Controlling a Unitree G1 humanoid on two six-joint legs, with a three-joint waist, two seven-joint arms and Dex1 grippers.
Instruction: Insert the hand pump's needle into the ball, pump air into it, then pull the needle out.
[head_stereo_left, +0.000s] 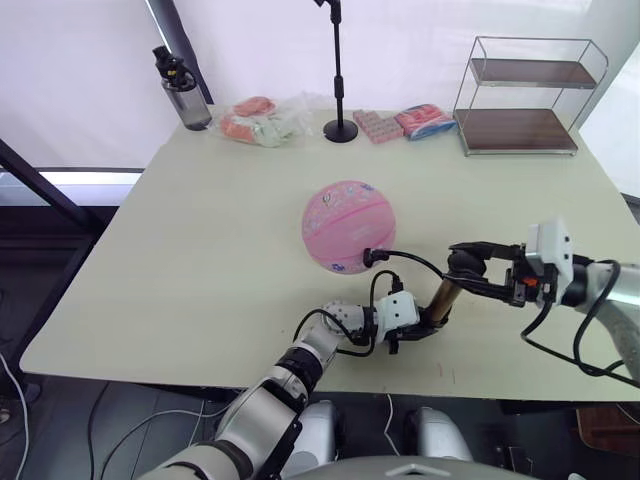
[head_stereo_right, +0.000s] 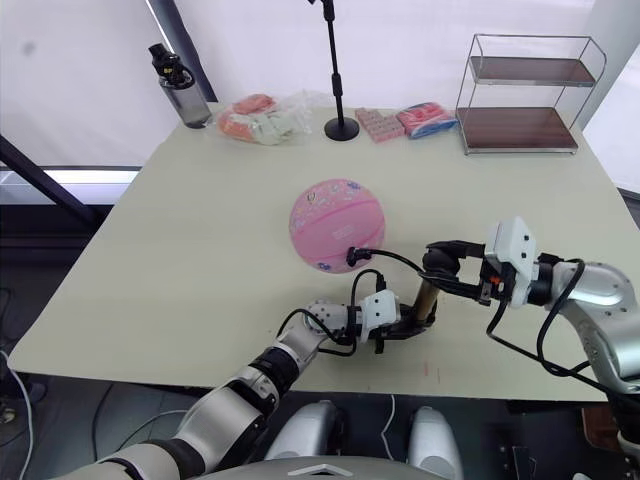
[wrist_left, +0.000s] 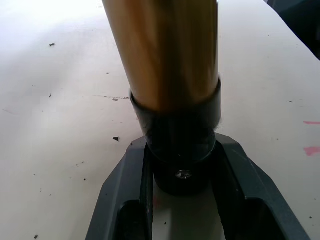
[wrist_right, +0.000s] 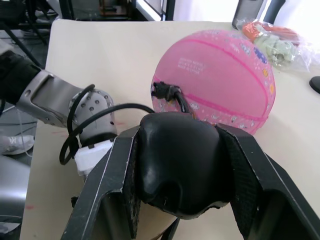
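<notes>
A pink ball (head_stereo_left: 348, 227) rests mid-table. The hand pump (head_stereo_left: 443, 300), a bronze cylinder, stands tilted just in front and to the right of it. My left gripper (head_stereo_left: 425, 330) is shut on the pump's black bottom cap (wrist_left: 182, 150), low against the table. My right gripper (head_stereo_left: 468, 264) is shut on the black handle (wrist_right: 180, 165) at the pump's top. The thin black hose (head_stereo_left: 410, 258) arcs from the pump to a black fitting (wrist_right: 162, 91) pressed against the ball's near side. The needle itself is hidden at that fitting.
Along the table's far side stand a water bottle (head_stereo_left: 183, 92), plastic bags of snacks (head_stereo_left: 262, 120), a black stand (head_stereo_left: 339, 75), pink packets (head_stereo_left: 400, 123) and a wire shelf (head_stereo_left: 528, 95). The table's front edge (head_stereo_left: 300, 385) runs beneath my left forearm.
</notes>
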